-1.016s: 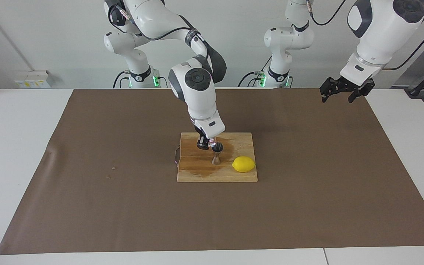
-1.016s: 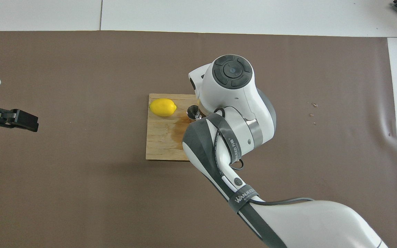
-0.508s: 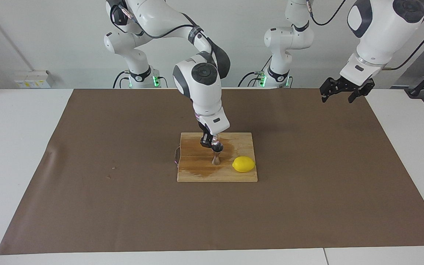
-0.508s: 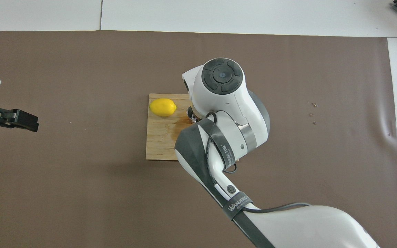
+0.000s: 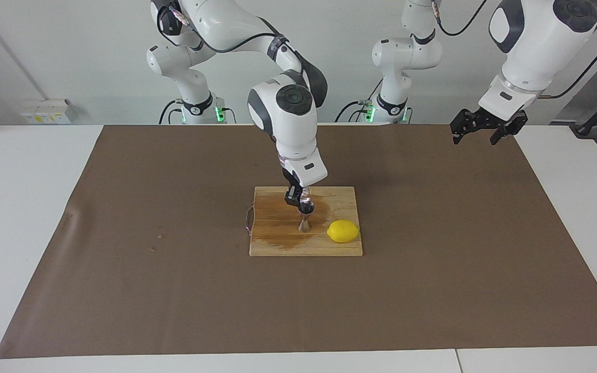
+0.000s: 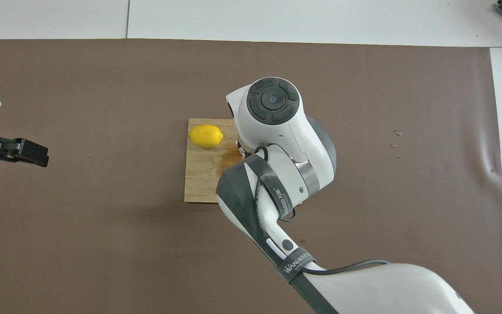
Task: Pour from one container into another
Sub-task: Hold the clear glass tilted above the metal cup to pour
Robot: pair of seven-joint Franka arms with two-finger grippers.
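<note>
At frame centre in the facing view, the glass cup (image 5: 304, 196) is held shut-fingered by the right gripper (image 5: 298, 199) directly over the steel jigger (image 5: 304, 220) on the cutting board (image 5: 278, 243) (lemon (image 5: 343, 231) beside it). Since a second earlier the wrist has been swung more upright; pouring is judged under way or finishing. The left gripper (image 5: 482, 129) waits upper right, fingers open, empty.
</note>
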